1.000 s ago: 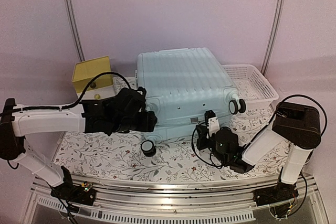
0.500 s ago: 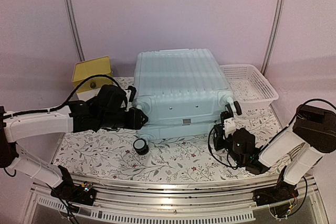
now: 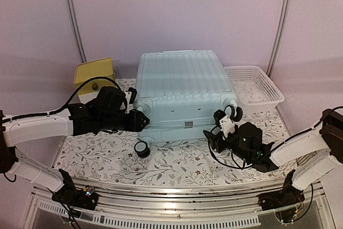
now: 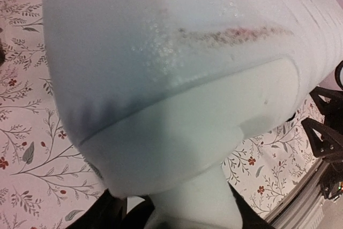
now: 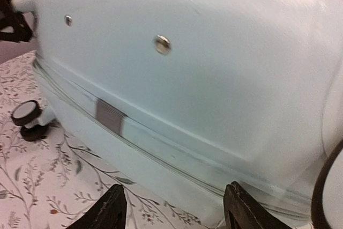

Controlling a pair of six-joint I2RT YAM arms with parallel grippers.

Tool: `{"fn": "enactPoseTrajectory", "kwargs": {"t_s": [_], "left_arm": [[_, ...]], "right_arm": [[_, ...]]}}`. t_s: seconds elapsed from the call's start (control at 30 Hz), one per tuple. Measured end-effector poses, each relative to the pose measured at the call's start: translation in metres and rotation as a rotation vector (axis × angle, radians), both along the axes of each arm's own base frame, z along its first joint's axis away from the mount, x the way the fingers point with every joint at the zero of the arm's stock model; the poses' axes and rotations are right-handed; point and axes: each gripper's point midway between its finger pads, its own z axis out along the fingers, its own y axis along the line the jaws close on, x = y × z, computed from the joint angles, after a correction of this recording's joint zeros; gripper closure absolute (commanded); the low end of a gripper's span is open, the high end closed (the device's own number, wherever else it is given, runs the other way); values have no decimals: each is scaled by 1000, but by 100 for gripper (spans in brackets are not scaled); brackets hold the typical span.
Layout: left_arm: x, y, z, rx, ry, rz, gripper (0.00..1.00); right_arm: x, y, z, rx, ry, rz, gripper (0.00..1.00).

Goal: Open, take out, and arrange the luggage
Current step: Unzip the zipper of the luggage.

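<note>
The luggage, a large pale mint-blue ribbed suitcase, lies flat across the middle of the table. My left gripper is at its front left corner. In the left wrist view that gripper is shut on the pale wheel stem, with dark fingers on both sides of it. A caster wheel sits just below that corner. My right gripper stands open near the front right corner, beside another wheel. In the right wrist view the right gripper faces the luggage's zipper seam, with nothing between its fingers.
A white lattice basket stands at the back right, touching or nearly touching the luggage. A yellow-topped box stands at the back left. The floral tablecloth shows in front of the luggage.
The luggage has swung from a skewed lie to square with the table edge. My right gripper went from shut to open and rose a little. The left jaws narrowed on the corner.
</note>
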Motion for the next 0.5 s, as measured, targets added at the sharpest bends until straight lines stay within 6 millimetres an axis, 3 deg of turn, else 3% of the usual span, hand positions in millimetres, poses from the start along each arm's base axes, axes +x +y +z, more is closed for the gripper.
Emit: {"fn": "enactPoseTrajectory", "kwargs": {"t_s": [0.13,0.23,0.27,0.37,0.5], "left_arm": [[0,0,0,0,0,-4,45],[0,0,0,1,0,-5,45],[0,0,0,2,-1,-6,45],[0,0,0,2,-2,-8,45],[0,0,0,-2,-8,-10,45]], "right_arm": [[-22,40,38,67,0,179,29],[-35,60,73,172,29,269,25],[-37,65,88,216,47,288,22],[-36,76,145,387,102,305,1],[-36,73,225,617,157,295,1]]}}
